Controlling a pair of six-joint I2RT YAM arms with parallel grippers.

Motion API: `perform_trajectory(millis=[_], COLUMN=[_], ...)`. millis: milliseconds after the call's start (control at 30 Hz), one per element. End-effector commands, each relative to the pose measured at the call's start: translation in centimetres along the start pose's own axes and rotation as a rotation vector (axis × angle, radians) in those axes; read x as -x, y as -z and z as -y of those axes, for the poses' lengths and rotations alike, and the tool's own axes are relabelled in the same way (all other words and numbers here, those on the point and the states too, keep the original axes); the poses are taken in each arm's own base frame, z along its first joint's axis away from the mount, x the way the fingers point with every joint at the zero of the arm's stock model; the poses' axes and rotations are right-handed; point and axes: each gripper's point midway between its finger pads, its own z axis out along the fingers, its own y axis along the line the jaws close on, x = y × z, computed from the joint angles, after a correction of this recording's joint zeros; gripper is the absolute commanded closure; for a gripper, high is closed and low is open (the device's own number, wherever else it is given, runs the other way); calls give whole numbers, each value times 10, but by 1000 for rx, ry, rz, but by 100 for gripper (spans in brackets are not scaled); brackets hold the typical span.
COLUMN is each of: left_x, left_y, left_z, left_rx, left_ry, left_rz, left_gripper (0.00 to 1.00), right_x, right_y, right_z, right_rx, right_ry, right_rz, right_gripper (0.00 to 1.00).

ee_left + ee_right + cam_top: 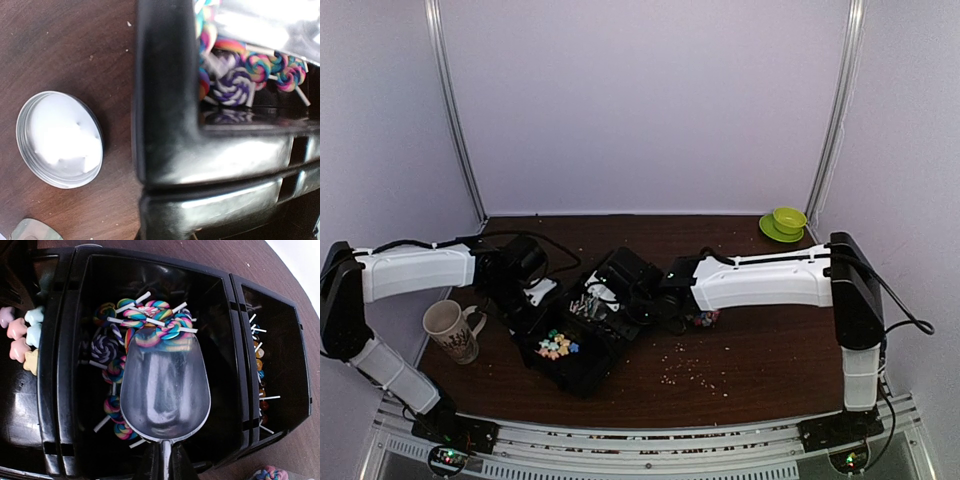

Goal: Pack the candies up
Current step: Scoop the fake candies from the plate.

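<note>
A black tray (582, 362) with three compartments sits mid-table. Pastel star candies (22, 340) fill its left compartment, swirl lollipops (107, 347) the middle one, and small amber and blue candies on white sticks (257, 365) the right one. My right gripper (165, 465) is shut on the handle of a metal scoop (165, 385), whose bowl hangs over the middle compartment with a few lollipops at its tip. My left gripper (535, 300) is at the tray's left side, shut on the glossy black wall (170, 125). Its fingers are hidden against that wall.
A round metal lid (60, 140) with a white inside lies just left of the tray. A patterned mug (450, 330) stands at the left edge, and a green cup on a saucer (785, 222) at the back right. Loose lollipops (705, 320) and pale crumbs (685, 370) lie right of the tray.
</note>
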Motion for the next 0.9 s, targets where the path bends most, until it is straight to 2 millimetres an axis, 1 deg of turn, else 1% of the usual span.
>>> perform_trajectory(millis=[0, 67, 167, 200, 267, 400, 467, 500, 533, 600, 667, 767, 867], left_x=[72, 73, 73, 73, 73, 73, 73, 73, 73, 73, 73, 73, 73], left_y=[51, 51, 54, 56, 57, 56, 56, 57, 57, 59, 60, 62, 61], left_z=[51, 51, 51, 51, 51, 52, 54, 54, 56, 58, 59, 59, 60], left_rx=[-176, -176, -165, -162, -162, -166, -170, -173, -179, -189, -193, -195, -198], left_ry=[-189, -192, -197, -199, -201, -204, -208, -210, -214, -219, -223, -228, -232], left_rz=[355, 357, 367, 373, 375, 375, 375, 377, 377, 383, 390, 395, 392], left_gripper=[100, 100, 100, 100, 100, 100, 100, 100, 100, 100, 100, 100, 100], right_x=[-7, -9, -22, -27, -26, -21, -16, -16, -10, 0, 8, 8, 0], right_y=[1, -3, -19, -25, -29, -25, -20, -20, -19, -14, -9, -2, 2], right_z=[-65, -56, -30, -26, -20, 4, 6, 4, -2, -22, -38, -55, -61], right_rx=[305, 253, 92, 57, 17, -119, -134, -118, -75, 51, 142, 195, 217], right_ry=[-8, -38, -114, -130, -173, -258, -273, -276, -279, -249, -195, -44, 62], right_rz=[23, 10, -64, -80, -47, 38, 84, 106, 143, 217, 263, 303, 320], right_gripper=[100, 100, 100, 100, 100, 100, 100, 100, 100, 100, 100, 100, 100])
